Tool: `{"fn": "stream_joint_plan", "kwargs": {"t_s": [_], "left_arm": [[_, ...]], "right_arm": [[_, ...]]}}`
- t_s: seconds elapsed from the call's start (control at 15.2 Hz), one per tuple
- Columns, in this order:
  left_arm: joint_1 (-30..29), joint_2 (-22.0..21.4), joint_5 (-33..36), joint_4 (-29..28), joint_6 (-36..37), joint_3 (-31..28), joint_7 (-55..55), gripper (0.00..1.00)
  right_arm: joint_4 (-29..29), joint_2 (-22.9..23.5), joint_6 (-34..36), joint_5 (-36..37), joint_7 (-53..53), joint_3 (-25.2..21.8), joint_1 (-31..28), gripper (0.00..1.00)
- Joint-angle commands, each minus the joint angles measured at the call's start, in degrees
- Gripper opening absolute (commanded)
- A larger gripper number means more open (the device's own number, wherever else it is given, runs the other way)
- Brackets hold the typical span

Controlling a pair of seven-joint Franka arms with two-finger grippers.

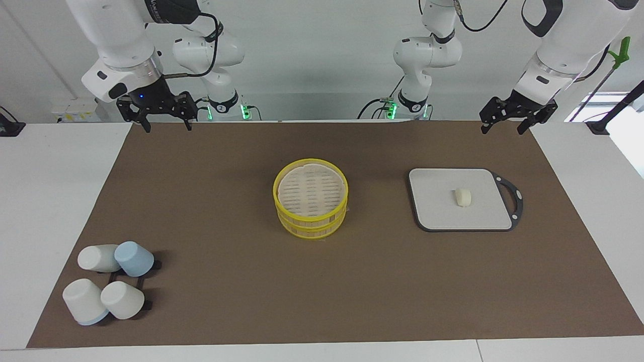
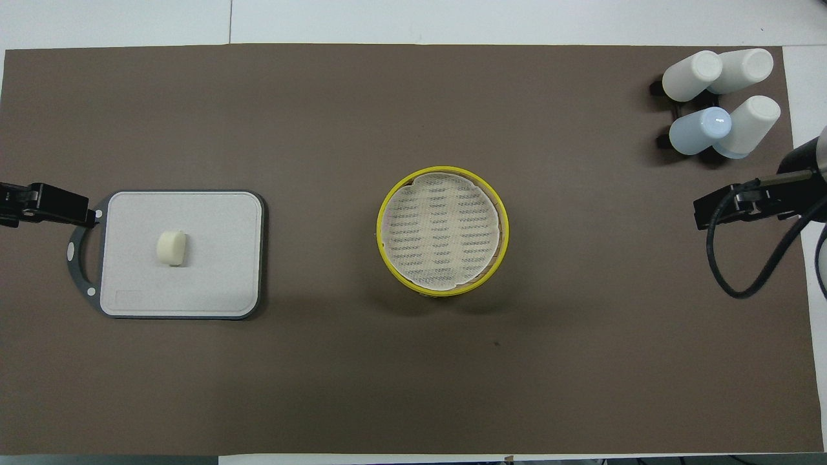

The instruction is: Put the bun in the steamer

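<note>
The bun (image 1: 463,196), a small cream-white lump, lies on the grey square board (image 1: 437,206) toward the left arm's end of the table; it also shows in the overhead view (image 2: 172,248). The steamer (image 1: 310,223), yellow-rimmed with a pale slatted floor, stands open at the middle of the brown mat and holds nothing; it also shows in the overhead view (image 2: 381,226). My left gripper (image 1: 502,130) is open and empty, raised over the mat's edge, apart from the board. My right gripper (image 1: 167,128) is open and empty, raised over the mat's edge at the right arm's end.
The board (image 2: 213,271) has a dark handle loop toward the left arm's end. Several upturned cups (image 1: 108,286), white and pale blue, stand on a black rack at the mat's corner farthest from the robots, at the right arm's end (image 2: 717,97).
</note>
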State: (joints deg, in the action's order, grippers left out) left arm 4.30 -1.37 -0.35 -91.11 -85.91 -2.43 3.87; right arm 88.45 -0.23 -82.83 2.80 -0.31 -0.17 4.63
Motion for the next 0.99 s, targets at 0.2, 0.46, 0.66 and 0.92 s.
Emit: {"fn": "stream_joint_plan", "kwargs": {"t_s": [0.2, 0.46, 0.66, 0.92], "left_arm": [[1.0, -0.6, 1.0, -0.7, -0.9, -0.6, -0.1, 1.00], [1.0, -0.6, 1.0, -0.8, -1.0, -0.6, 0.0, 1.00], [1.0, -1.0, 1.0, -1.7, -1.5, -0.6, 0.0, 1.00], [1.0, -1.5, 1.0, -3.0, -2.4, -0.6, 0.1, 1.00]], "right_arm": [[0.7, -0.7, -0.8, -1.0, 2.0, 0.3, -0.8, 1.00], [0.8, -1.6, -0.1, -0.9, 1.5, 0.3, -0.4, 1.00], [0.8, -1.2, -3.7, -0.9, 3.1, 1.1, 2.6, 1.00], [-4.8, 7.0, -5.3, -0.7, 19.6, 1.3, 15.1, 1.00]]}}
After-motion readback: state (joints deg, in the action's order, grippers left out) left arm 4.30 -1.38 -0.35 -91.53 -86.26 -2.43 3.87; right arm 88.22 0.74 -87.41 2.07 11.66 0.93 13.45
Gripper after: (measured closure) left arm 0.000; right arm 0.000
